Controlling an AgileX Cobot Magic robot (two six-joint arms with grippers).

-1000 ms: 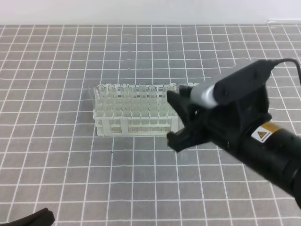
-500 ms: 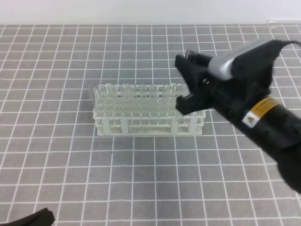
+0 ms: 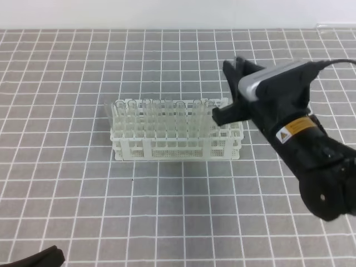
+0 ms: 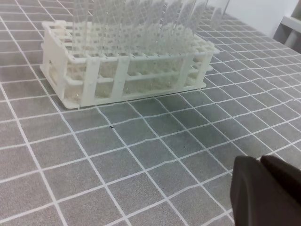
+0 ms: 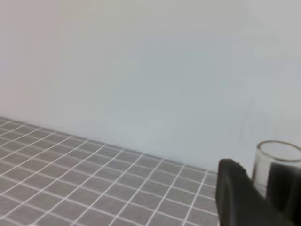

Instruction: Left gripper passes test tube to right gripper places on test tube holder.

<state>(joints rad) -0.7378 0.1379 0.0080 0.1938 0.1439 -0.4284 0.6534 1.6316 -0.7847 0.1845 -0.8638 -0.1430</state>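
Note:
The white test tube holder [image 3: 129,146] stands mid-table with several clear tubes upright in it; it also fills the top of the left wrist view [image 4: 89,80]. My right gripper [image 3: 224,92] hovers over the holder's right end, its silver-grey bar on top. In the right wrist view its black fingers [image 5: 235,190] are shut on the test tube [image 5: 277,160], whose open rim points up. My left gripper [image 3: 39,258] sits low at the bottom-left edge, far from the holder; its dark fingers [image 4: 265,193] lie together with nothing between them.
A grey mat with a white grid covers the table [image 3: 167,211]. A pale wall [image 5: 141,70] rises behind the table's far edge. A black cable [image 3: 334,62] runs off the right arm to the right.
My right gripper has risen from in front of the holder and swung back and to the right, now over its right end. The left gripper has stayed put.

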